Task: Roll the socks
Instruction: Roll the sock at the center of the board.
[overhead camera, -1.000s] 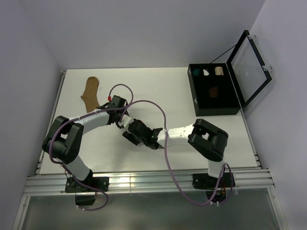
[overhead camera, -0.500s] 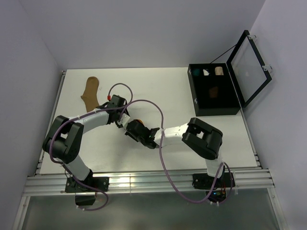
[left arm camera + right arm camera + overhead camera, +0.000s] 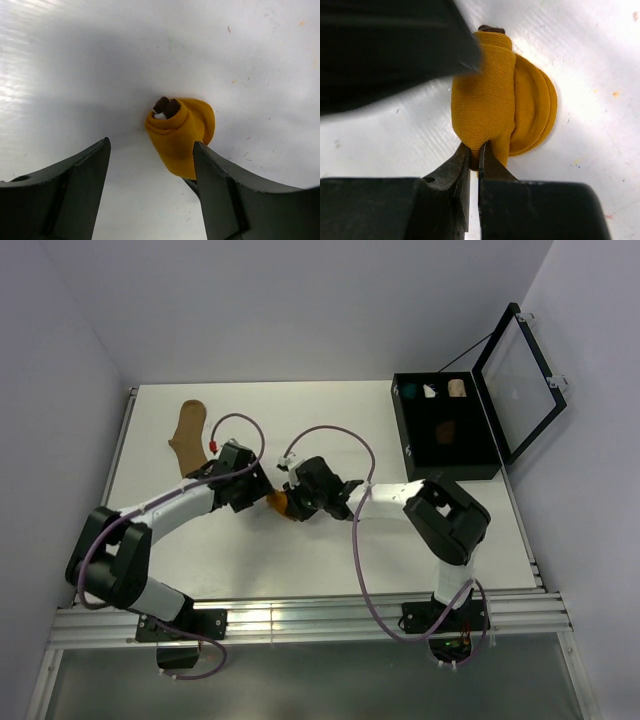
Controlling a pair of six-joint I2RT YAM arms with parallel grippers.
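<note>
At the middle of the white table (image 3: 300, 420), the mustard-orange sock (image 3: 180, 132) is seen wound into a tight roll, its dark striped cuff showing at the core. A fold of its outer layer is pinched between the closed jaws of the right gripper (image 3: 474, 150), while the left gripper (image 3: 151, 144) is held wide open, one finger on each side of the roll and nothing gripped. The plain tan sock (image 3: 187, 433) is left lying flat near the far left corner, its near end close beside the left arm. The black case (image 3: 400, 440) is seen open at the right, with small bundles in its compartments.

The rolling of this sock is judged to be nearly finished, with the closing tuck in hand. Whether the loose end is already tucked under cannot be told from these views. A steady pull on the pinched fold is likely called for next, with the roll kept from unwinding, before the tan sock is taken up.
</note>
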